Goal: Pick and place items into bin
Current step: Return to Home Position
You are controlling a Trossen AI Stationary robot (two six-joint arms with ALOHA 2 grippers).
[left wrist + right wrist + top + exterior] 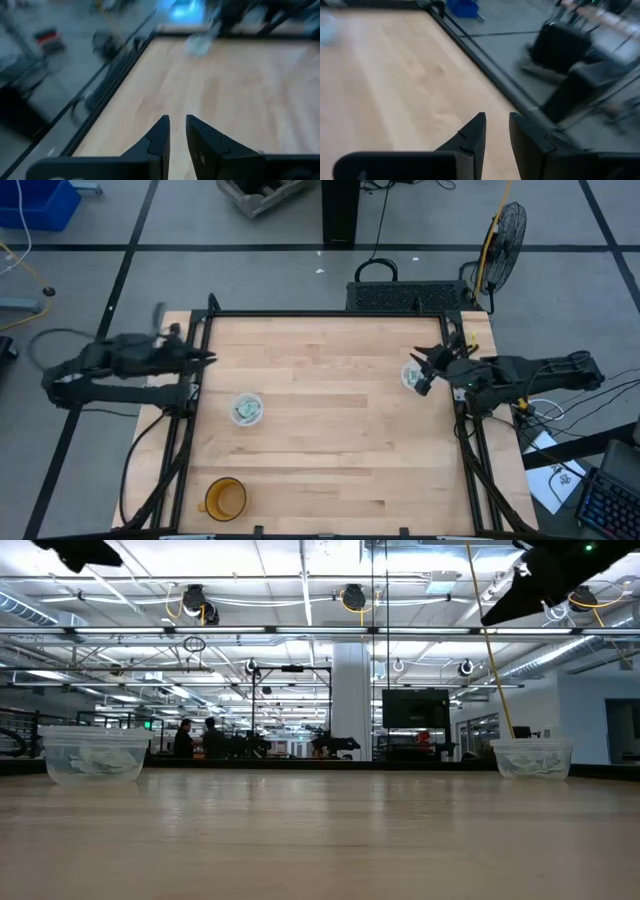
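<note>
Now the packets [95,762] lie inside two clear bins, the left bin [60,735] and the right bin [532,746], well apart on the table [330,440]. My right gripper [496,116] hangs high by the right bin and my left gripper [177,117] over the table's left edge. On both, my fingers are nearly together and empty.

Packets [247,412] in left bin [236,401] too small to count; right bin [407,376] partly hidden under right end effector [420,373]
</note>
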